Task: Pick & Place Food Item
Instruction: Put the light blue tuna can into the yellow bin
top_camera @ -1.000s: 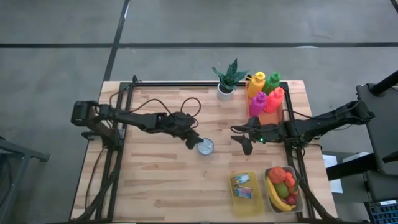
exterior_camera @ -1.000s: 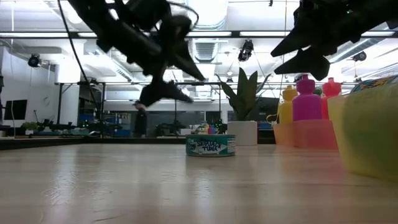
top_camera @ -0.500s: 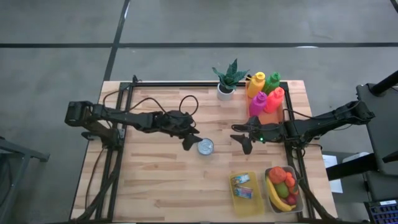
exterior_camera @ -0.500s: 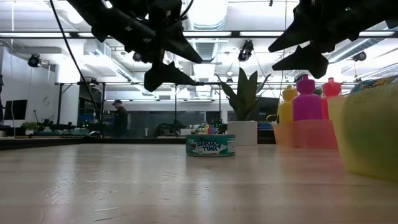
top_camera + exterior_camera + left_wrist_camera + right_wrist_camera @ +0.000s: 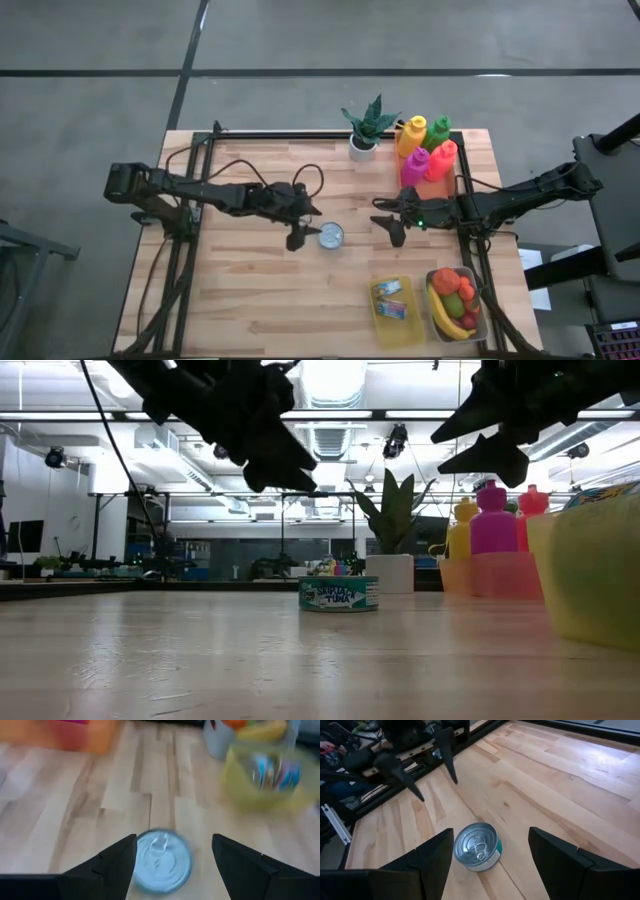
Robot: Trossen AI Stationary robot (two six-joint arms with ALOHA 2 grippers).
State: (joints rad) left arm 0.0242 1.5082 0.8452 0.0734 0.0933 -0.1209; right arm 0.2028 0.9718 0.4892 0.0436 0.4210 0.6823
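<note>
From above, your tuna can (image 5: 331, 236) sits mid-bench, well clear of every edge, with the left gripper (image 5: 298, 228) just beside it and the right gripper (image 5: 390, 226) near its other side. You look to be in the approach step; nothing is held.

At bench height, the can (image 5: 339, 593) is a squat cylinder with a printed label, both grippers above it.

In your left wrist view, spread fingers (image 5: 114, 866) frame its shiny pull-tab lid (image 5: 162, 859).

The right wrist view shows spread fingers (image 5: 434, 855) too. Next, lower squarely and close on the smooth, slippery wall.
</note>
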